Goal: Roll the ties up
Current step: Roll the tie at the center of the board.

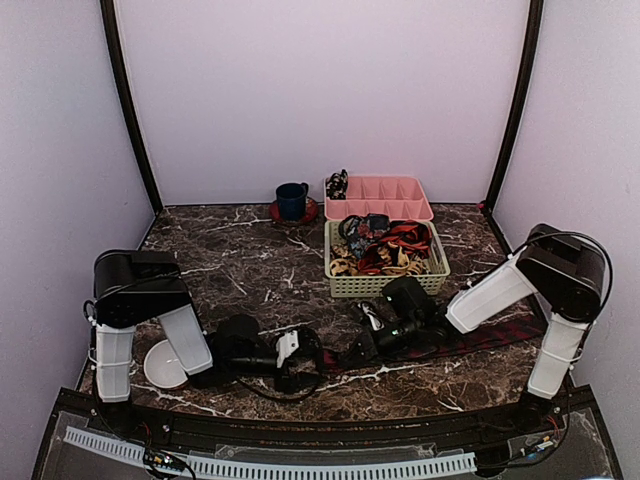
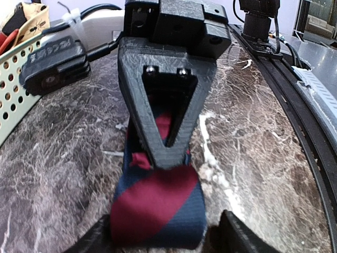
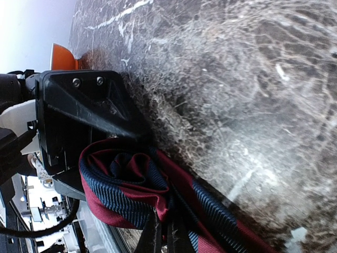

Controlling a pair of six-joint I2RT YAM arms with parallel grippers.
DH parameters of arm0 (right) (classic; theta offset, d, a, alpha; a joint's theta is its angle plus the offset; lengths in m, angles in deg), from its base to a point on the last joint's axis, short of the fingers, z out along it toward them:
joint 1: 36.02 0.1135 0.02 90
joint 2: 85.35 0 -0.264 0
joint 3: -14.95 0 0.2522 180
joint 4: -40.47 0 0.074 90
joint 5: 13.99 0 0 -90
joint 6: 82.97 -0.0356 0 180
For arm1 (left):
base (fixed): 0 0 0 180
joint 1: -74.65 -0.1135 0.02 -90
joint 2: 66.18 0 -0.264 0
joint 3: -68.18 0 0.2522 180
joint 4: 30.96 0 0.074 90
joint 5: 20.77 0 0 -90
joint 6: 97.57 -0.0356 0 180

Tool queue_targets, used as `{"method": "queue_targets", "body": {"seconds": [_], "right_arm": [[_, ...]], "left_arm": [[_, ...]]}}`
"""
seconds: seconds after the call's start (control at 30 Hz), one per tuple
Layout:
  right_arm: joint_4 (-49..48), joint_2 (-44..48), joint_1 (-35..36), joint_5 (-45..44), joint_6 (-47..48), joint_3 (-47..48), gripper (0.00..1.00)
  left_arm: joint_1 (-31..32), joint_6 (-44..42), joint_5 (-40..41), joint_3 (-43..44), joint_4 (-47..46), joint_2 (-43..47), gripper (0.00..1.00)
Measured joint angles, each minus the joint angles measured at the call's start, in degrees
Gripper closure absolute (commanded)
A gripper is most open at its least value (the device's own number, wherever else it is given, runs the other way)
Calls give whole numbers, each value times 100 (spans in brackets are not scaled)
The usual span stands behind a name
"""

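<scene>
A dark navy tie with red diagonal stripes (image 1: 485,335) lies across the near right of the marble table. Its left end is rolled into a coil (image 3: 121,195) between the two grippers. My right gripper (image 1: 372,335) is shut on the coil's inner fold, its thin fingertips pinching the fabric in the right wrist view (image 3: 166,237). My left gripper (image 1: 298,360) is open, and its fingers (image 2: 237,234) straddle the coil (image 2: 158,205) with a gap on the right side. The right gripper's black triangular finger (image 2: 163,126) presses on the coil from the far side.
A cream perforated basket (image 1: 340,285) holds several tangled ties behind the grippers. A pink compartment tray (image 1: 385,190) with a small coiled tie (image 1: 337,183) stands behind it. A blue cup (image 1: 292,200) sits on a red saucer. A white disc (image 1: 163,365) lies by the left arm.
</scene>
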Motion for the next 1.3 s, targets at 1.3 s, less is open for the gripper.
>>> {"method": "queue_targets", "body": {"seconds": [1.3], "right_arm": [[262,-48,170,70,188,225,73]], "left_arm": [[142,-24,-70,682,667,-109,73]]}}
